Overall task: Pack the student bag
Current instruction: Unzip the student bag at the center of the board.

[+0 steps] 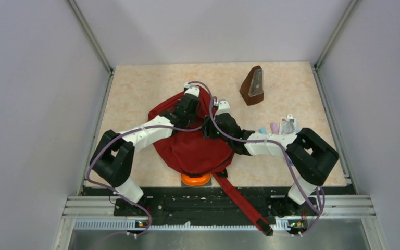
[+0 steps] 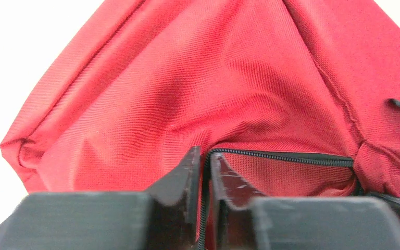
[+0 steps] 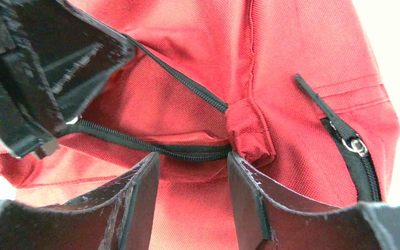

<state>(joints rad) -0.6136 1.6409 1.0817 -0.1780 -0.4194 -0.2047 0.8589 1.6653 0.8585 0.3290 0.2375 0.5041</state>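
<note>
The student bag (image 1: 192, 148), dark red, lies crumpled in the middle of the table with both arms over its far part. My left gripper (image 1: 190, 99) (image 2: 203, 156) is shut on the bag's black zipper edge (image 2: 281, 156), which runs up between the two nearly touching fingers. My right gripper (image 1: 220, 112) (image 3: 194, 161) stands open just above the red fabric, its tips near the end of the main zipper (image 3: 182, 151). The left gripper's fingers (image 3: 57, 78) appear at the upper left of the right wrist view, holding the opening's upper edge. The bag's red inside shows through the partly open zipper.
A brown metronome (image 1: 253, 86) stands at the back right. Small items lie by the right arm: a clear packet (image 1: 288, 125), a pink piece (image 1: 273, 127), a blue piece (image 1: 262, 130). An orange object (image 1: 196, 179) peeks out under the bag's front. The long red strap (image 1: 242, 200) hangs over the near edge.
</note>
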